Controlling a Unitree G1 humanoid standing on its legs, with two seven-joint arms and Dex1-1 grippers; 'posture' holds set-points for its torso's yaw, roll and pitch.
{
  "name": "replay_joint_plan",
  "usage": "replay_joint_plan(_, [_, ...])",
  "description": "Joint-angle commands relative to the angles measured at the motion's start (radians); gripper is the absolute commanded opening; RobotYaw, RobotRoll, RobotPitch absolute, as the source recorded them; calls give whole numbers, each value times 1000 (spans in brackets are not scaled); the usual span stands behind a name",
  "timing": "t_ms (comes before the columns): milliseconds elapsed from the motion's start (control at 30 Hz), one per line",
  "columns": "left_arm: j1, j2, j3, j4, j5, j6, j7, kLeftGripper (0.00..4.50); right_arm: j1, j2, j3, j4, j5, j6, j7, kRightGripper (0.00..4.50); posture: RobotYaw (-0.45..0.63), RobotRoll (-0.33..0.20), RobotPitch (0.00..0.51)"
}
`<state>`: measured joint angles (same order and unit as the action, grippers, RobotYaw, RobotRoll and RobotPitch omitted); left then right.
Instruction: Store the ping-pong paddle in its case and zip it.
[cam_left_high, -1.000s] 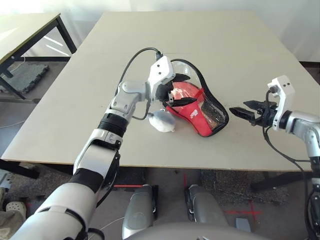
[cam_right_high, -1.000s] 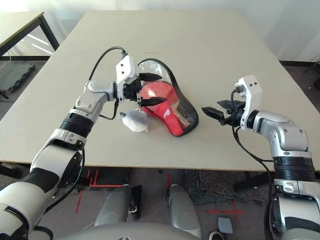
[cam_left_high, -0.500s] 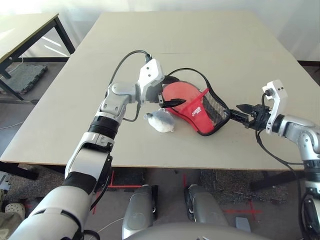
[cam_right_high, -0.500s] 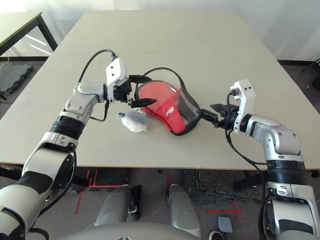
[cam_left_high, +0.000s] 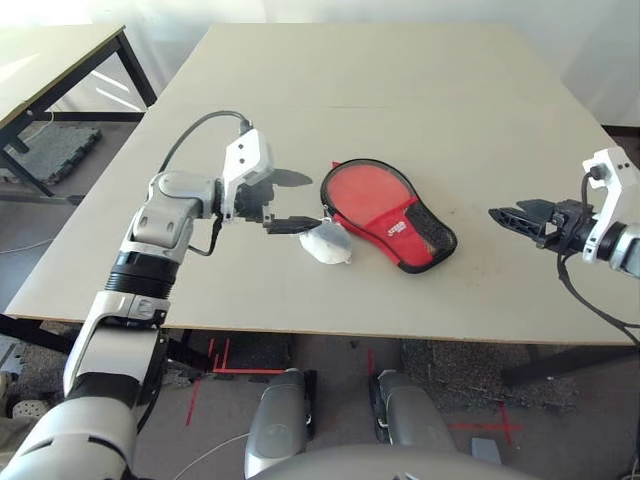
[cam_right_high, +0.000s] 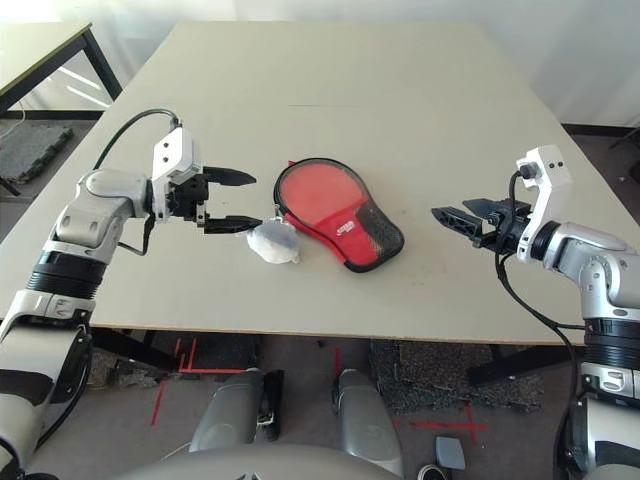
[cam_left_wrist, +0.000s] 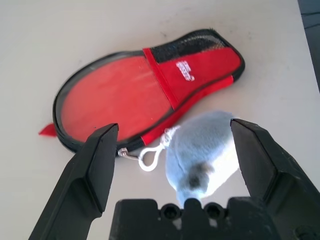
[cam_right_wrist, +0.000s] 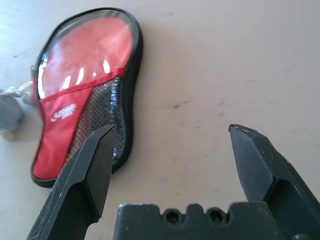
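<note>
"Left of the case?"
"Left gripper (cam_right_high: 232, 202), fingers apart; next, just beside the case, a grey-white plush bundle (cam_right_high: 273, 241)."
"Case (cam_right_high: 368, 235)?"
"Paddle-shaped, clear window over round red rubber blade (cam_right_high: 322, 198), black mesh; flat on table (cam_right_high: 330, 100)."
"Right of it?"
"Right gripper (cam_right_high: 462, 218), fingers spread."

Unreadable white logo on red case (cam_left_high: 385, 215)

Beyond the desk's (cam_left_high: 400, 70) far edge I see a pale wall (cam_left_high: 390, 10). Past its left edge stands another table (cam_left_high: 45, 60).
</note>
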<state>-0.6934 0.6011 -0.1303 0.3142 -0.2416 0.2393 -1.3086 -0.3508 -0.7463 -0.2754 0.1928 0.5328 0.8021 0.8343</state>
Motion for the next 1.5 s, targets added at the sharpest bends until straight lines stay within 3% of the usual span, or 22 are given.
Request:
replay_joint_plan(33, [13,29,11,-45,-25,42,-23,4500,-15,47,58,5,-2,13,3,4438,83,0,95])
replay_joint_plan(433, [86,92,24,-153,-59,121,-27,4500,-59,150,163,171,-73,-63,35,4438,123,0,116])
replay_joint_plan(967, [118,100,29,-193,-72,146,-10,4500,20,195,203,2,-42,46,45,4438,122,0,127])
replay_joint_plan(1100, [115,95,25,-187,-70,142,-11,4500,28,205,203,-3,-36,105,27,3508,117,0,127])
replay_joint_plan(1400, [115,89,21,-179,-64,134,-9,4500,41,210,194,-7,-26,152,6,194,117,0,125])
replay_joint_plan(1500, [115,88,20,-177,-62,131,-8,4500,53,201,188,-23,-16,165,9,12,118,0,124])
